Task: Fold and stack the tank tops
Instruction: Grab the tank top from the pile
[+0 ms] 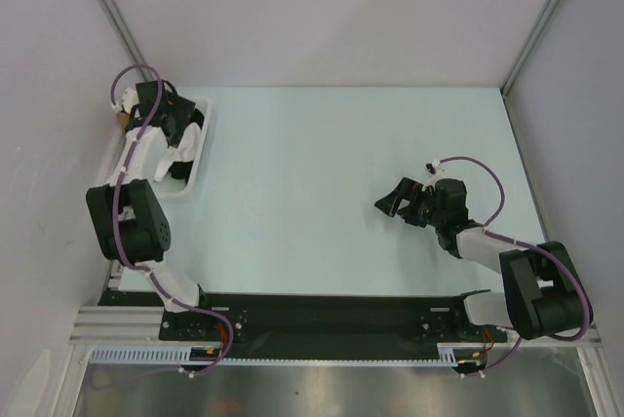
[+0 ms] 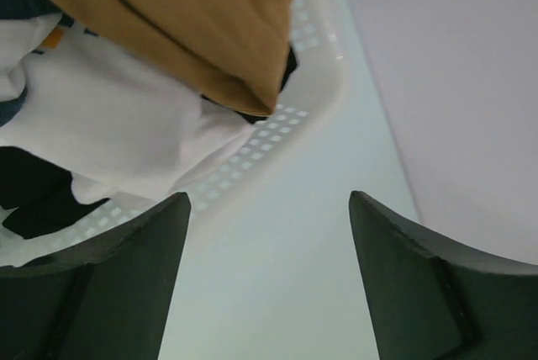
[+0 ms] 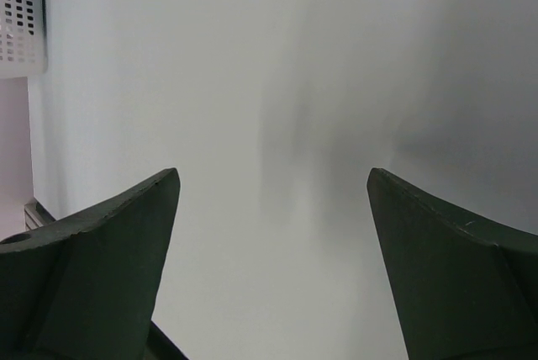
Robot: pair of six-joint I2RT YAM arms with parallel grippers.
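A white tank top with a strip of dark navy trim at its left edge lies crumpled in a white perforated basket, under an ochre cloth. Its chest print is hidden. In the top view the basket stands at the far left of the table, with white cloth showing inside. My left gripper hovers over the basket; in its wrist view it is open and empty, just beyond the basket's rim. My right gripper is open and empty over bare table at the right, as its wrist view shows.
Dark cloth also lies in the basket beside the white top. Grey walls close the table on the left, back and right. The basket's corner shows far off in the right wrist view. A black rail holds the arm bases.
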